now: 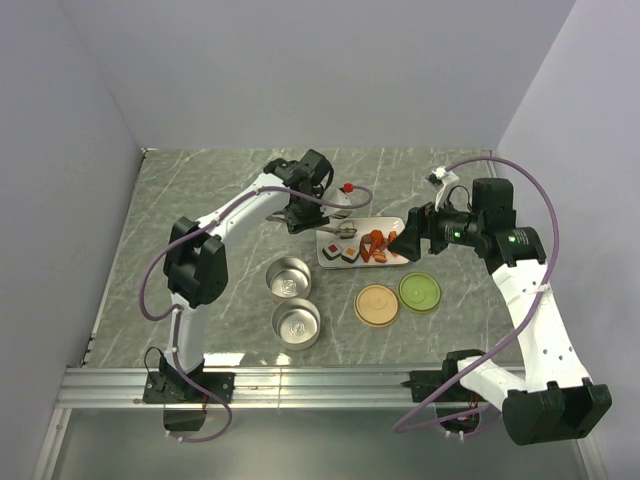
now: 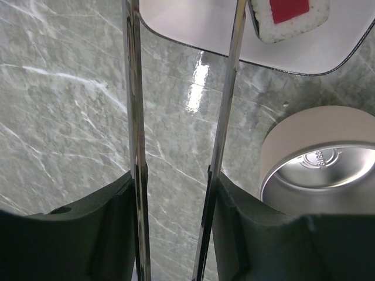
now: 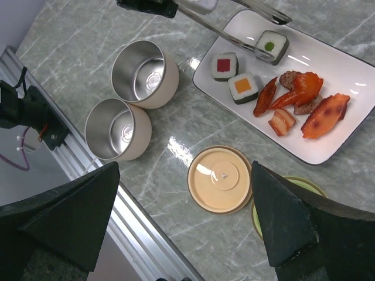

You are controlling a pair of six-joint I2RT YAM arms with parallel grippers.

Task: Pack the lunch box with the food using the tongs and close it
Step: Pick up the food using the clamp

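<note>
Grey-green marbled table carries everything: a white plate with the food, one empty steel bowl and a second bowl nearer the arms, and a tan lid with a green lid beside it. The left gripper clamps the tongs partway along. Its fingers press the outside of both arms, but the arms stand apart with nothing between them. In the right wrist view the tips flank the green-topped block at the plate's far corner (whether metal touches rice I cannot tell). The right gripper hovers wide and empty above the right end of the plate.

With both bowls bare, this looks like the first pick. To do it well, bring the tips level with the block's middle, one on each flat side, then squeeze gently and evenly. A grip too high would likely tip the block, and one too hard could squirt it out. Lift straight up before swinging toward a bowl, clear of the red-topped block nearby.
</note>
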